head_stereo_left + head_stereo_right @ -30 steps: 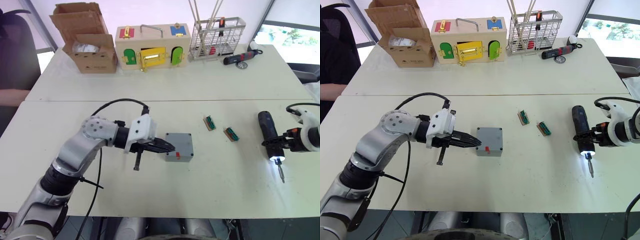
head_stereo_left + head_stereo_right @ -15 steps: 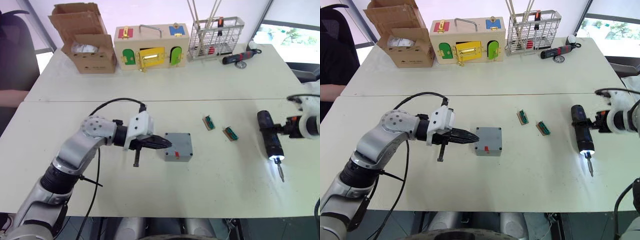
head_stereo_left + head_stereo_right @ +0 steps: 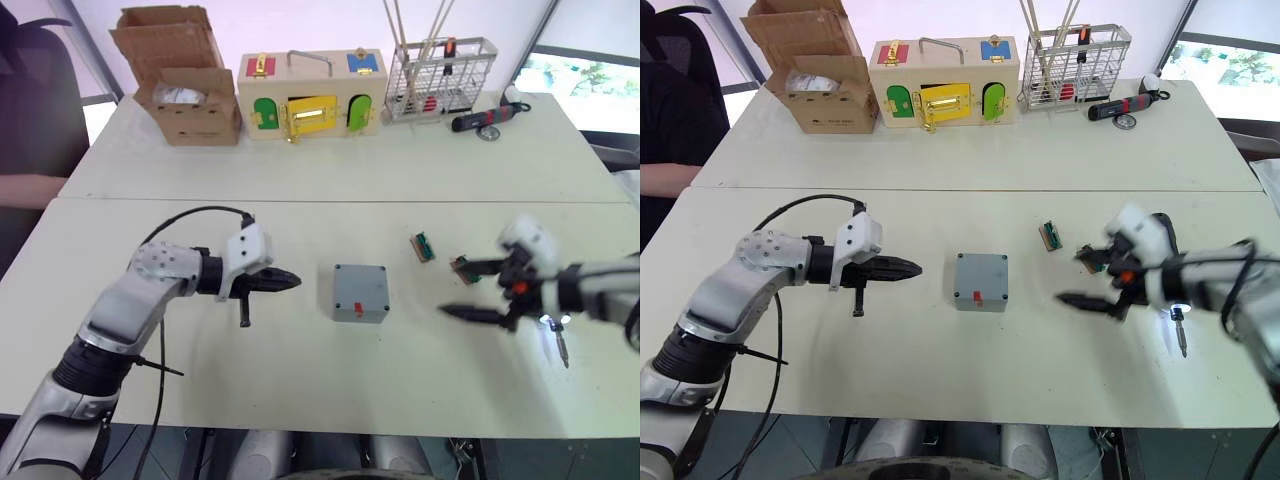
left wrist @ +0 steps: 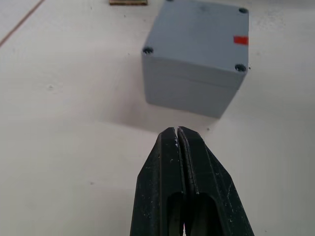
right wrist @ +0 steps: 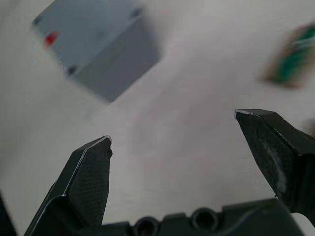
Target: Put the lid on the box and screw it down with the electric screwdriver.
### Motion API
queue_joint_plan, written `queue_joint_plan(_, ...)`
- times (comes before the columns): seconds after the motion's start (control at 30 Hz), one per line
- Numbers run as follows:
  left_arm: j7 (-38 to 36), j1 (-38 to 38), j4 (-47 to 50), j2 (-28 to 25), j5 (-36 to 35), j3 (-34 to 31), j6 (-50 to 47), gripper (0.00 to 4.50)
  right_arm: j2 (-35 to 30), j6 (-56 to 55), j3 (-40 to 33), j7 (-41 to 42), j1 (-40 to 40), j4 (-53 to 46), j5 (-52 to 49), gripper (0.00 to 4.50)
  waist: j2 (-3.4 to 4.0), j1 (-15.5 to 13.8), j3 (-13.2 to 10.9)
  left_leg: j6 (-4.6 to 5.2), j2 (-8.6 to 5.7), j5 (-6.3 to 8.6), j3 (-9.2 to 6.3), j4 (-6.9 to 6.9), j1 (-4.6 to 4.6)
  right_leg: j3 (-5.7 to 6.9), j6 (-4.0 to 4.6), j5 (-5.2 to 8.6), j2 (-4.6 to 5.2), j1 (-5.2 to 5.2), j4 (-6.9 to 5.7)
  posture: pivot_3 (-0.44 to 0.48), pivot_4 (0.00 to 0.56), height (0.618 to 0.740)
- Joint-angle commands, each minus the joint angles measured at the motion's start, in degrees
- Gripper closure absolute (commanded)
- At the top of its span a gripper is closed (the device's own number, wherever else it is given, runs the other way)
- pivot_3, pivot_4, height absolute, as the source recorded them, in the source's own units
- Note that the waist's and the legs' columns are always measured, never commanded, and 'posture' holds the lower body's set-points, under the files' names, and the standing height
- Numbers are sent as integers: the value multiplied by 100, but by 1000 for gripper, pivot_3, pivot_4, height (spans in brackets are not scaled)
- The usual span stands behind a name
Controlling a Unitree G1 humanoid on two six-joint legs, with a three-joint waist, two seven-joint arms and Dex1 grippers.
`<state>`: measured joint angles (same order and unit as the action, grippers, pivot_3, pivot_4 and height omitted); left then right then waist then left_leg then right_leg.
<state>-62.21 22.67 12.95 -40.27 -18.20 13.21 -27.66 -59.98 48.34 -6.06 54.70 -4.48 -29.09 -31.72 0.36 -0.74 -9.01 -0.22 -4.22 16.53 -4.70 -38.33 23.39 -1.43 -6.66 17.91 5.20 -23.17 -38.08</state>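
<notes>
The box [image 3: 361, 292] is plain grey with a small red mark on its side, its lid [image 4: 203, 34] the same grey with dark corner screws. The desk [image 3: 300, 170] is off-white. Both claws have black fingers: left claw [image 3: 290, 281], right claw [image 3: 1078, 277]. The wooden box [image 3: 312, 94] is pale, with green, yellow, red and blue doors. The cardboard box [image 3: 184, 78] is brown. Two small connectors [image 3: 424, 246] are green on tan.

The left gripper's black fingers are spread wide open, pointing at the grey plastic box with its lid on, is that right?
Not quite. The left gripper is shut, its black fingers pressed together, as the left wrist view shows. It does point at the grey plastic box, lid on.
</notes>
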Motion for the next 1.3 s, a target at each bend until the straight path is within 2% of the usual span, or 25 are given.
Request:
queue_joint_plan(0.03, 105, -62, 12, 109, 407, 377, 292, 4500, 339, -44, 239, -484, 123, -496, 140, 41, -3, -6, 2, -1, 0, -1, -2, -1, -2, 0, 0, 0, 0, 3, 0, 0, 150, 740)
queue_joint_plan(0.17, 125, -20, -117, 230, 599, 531, 459, 4500, 575, 22, 462, -750, 103, -560, 217, 41, -4, 1, 2, -33, 0, -19, -4, -1, -2, 1, 0, 0, -3, 3, 0, 0, 150, 740)
queue_joint_plan(0.4, 71, 94, -165, 367, 637, 524, 474, 4500, 823, 216, 628, -988, -83, -630, 138, 41, -4, 6, 2, -34, 1, -20, -5, 1, -2, 3, 0, 0, -8, 1, 0, 0, 150, 740)
queue_joint_plan(1.3, -194, 207, 80, 249, 486, 361, 319, 4500, 805, 698, 490, -1158, -113, -973, -370, 41, -5, 3, 2, -31, 1, -18, -7, 1, -2, 5, 0, 0, -11, 2, 0, 0, 150, 740)
